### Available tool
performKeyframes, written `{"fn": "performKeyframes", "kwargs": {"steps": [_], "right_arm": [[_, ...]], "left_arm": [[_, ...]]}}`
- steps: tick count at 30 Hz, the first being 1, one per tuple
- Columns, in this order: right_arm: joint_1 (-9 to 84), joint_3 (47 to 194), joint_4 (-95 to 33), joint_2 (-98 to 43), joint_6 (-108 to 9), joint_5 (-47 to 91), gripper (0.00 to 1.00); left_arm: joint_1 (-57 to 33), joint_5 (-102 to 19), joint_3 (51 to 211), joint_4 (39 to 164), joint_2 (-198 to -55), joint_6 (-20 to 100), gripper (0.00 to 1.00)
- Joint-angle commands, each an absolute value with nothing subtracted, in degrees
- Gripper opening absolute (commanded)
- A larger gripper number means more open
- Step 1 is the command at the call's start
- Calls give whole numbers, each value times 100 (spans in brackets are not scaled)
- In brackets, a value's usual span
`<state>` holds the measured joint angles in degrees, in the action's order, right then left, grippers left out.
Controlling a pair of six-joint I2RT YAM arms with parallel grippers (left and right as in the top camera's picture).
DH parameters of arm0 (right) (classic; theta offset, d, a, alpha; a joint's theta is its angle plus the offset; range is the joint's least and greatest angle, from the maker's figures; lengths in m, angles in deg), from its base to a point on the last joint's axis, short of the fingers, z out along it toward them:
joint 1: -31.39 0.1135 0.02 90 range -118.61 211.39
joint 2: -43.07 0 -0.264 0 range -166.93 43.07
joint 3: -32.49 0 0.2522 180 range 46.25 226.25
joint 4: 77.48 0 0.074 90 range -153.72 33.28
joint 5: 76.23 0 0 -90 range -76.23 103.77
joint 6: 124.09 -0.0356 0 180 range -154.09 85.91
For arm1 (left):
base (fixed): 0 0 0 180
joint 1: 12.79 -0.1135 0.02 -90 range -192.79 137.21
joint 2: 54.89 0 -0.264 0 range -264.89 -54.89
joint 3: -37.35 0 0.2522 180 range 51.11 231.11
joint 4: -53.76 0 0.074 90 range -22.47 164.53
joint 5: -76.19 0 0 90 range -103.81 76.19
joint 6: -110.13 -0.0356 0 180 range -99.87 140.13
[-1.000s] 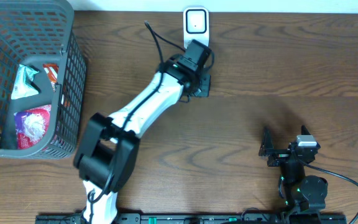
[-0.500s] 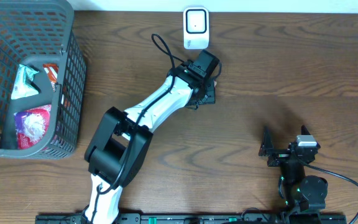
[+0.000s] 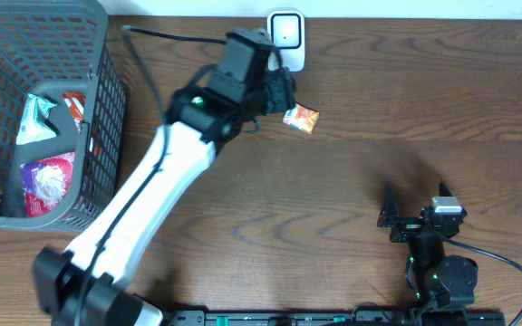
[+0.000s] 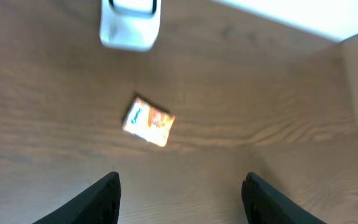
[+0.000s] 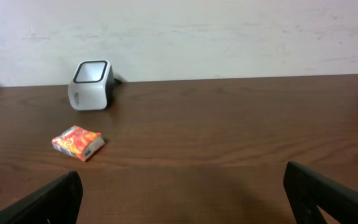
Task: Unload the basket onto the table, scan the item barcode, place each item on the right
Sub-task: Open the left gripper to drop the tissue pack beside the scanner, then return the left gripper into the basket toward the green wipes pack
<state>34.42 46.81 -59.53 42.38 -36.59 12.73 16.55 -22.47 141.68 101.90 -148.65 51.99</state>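
Observation:
The item, a small orange snack packet point(image 3: 301, 118), lies flat on the brown table just in front and to the right of the white barcode scanner point(image 3: 285, 38). No barcode shows on it. My left gripper point(image 3: 273, 89) hovers to its left, raised above the table, and stands open. In the left wrist view the packet point(image 4: 148, 121) lies beyond the empty gap of the left gripper point(image 4: 181, 177), below the scanner point(image 4: 129, 25). My right gripper point(image 3: 415, 206) rests open near the front right. From it the packet point(image 5: 78, 142) and scanner point(image 5: 92, 76) show far off on the left.
A grey wire basket point(image 3: 107, 109) stands at the far left with a pink-and-white packet point(image 3: 48, 177) and a pale green packet point(image 3: 36, 118) inside. A white wall runs behind the table's far edge. The left arm's cable loops over towards the basket.
My left gripper has opened and let go of the orange packet, which now lies on the table by the scanner. The left arm has risen. The right arm has not moved.

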Motion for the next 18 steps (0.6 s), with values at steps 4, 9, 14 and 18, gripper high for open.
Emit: {"fn": "performKeyframes", "kwargs": {"steps": [4, 9, 14, 18], "right_arm": [[3407, 4657, -5949, 4269, -3615, 1282, 99], [3407, 4657, -5949, 4269, -3618, 1282, 99], [3407, 4657, -5949, 4269, -3618, 1282, 99], [3407, 4657, -5949, 4269, -3618, 1282, 99]], "left_arm": [[1179, -2217, 14212, 10364, -13772, 4841, 64], [637, -1952, 14212, 10397, -13066, 4670, 63], [-47, -1354, 14212, 10391, -12581, 4672, 64], [-590, -776, 14212, 10310, -12384, 4670, 64]]}}
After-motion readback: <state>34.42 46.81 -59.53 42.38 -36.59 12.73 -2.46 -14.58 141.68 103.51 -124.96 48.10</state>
